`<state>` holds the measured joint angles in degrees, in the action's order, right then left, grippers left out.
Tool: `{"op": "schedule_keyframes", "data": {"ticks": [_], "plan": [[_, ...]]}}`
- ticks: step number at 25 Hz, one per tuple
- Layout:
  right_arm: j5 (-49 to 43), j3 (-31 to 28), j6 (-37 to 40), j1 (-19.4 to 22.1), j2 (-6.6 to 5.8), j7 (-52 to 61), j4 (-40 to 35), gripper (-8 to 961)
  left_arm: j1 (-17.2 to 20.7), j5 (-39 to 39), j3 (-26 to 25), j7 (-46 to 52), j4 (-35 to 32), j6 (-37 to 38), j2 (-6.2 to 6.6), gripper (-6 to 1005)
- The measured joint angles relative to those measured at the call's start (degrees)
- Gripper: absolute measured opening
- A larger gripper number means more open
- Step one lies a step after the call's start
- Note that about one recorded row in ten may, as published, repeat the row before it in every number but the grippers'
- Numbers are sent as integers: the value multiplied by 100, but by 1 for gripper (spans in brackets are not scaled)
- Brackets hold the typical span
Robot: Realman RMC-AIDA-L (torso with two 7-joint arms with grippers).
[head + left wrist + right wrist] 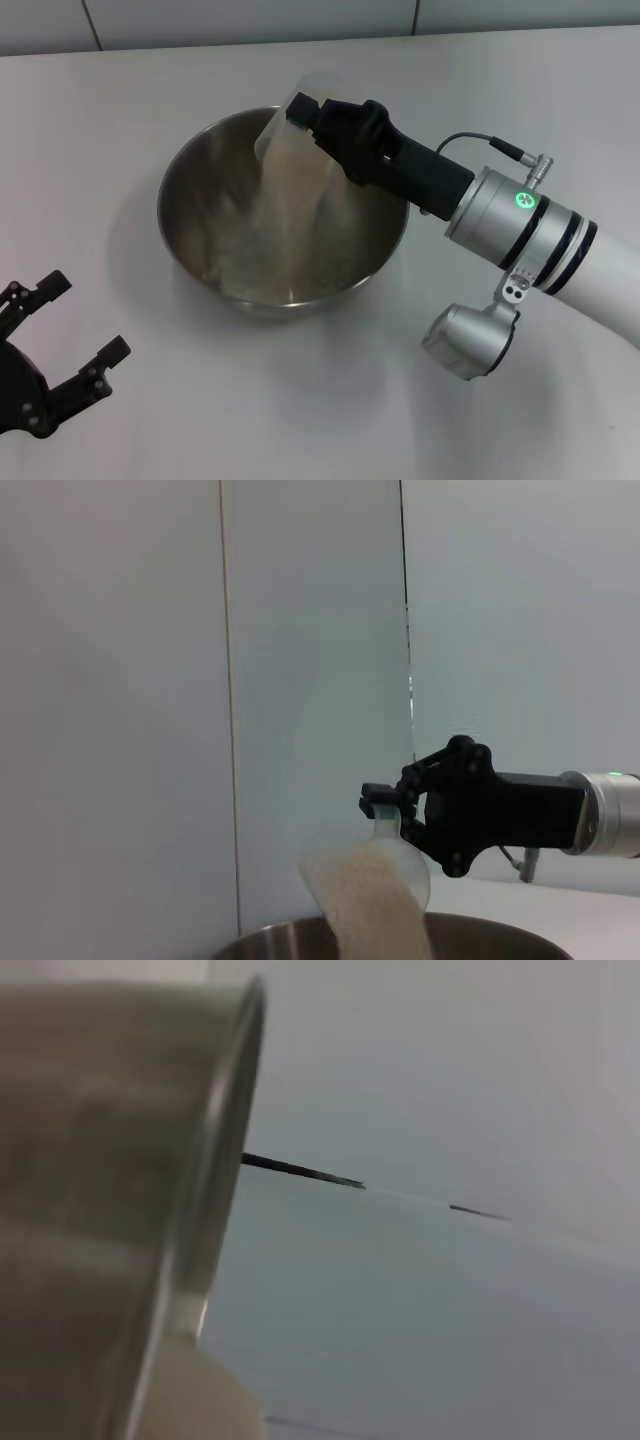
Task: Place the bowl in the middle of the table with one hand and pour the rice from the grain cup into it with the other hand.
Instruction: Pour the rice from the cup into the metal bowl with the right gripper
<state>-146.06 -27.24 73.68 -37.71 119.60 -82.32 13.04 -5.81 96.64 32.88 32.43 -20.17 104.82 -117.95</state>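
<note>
Idle at lower left with fingers spread, left gripper point(62, 345); mid-pour at centre, right gripper point(312, 118) pinching tipped cup point(283, 130), rice point(290, 200) streaming into bowl point(190, 170); next, presumably tilting further to empty.

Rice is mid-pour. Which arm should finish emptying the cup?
Right. The right gripper already holds the grain cup tipped over the bowl, with rice streaming in. The left gripper sits open and empty near the table's front left edge.

the white table point(120, 90) carries the steel bowl point(200, 250), apparently standing near its middle.
</note>
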Motion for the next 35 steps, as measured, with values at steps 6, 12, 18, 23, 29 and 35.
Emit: {"op": "schedule_keyframes", "data": {"ticks": [6,12,18,23,29,35], "plan": [[-26,5,39,1,2,-705,45,14,-40,83,14,36,-17,-98,0,872],[-37,48,79,1,3,-1416,123,13,-70,144,17,53,-23,-150,0,872],[-45,80,125,0,3,-2119,146,13,-83,147,17,53,-32,-155,0,872],[-45,80,133,0,2,-2536,146,14,-88,152,17,59,-36,-155,0,872],[-53,85,140,7,2,-2561,146,14,-87,154,17,62,-37,-155,0,872],[-50,45,139,89,-1,-2007,324,13,-93,154,16,62,-33,-155,0,872]]}}
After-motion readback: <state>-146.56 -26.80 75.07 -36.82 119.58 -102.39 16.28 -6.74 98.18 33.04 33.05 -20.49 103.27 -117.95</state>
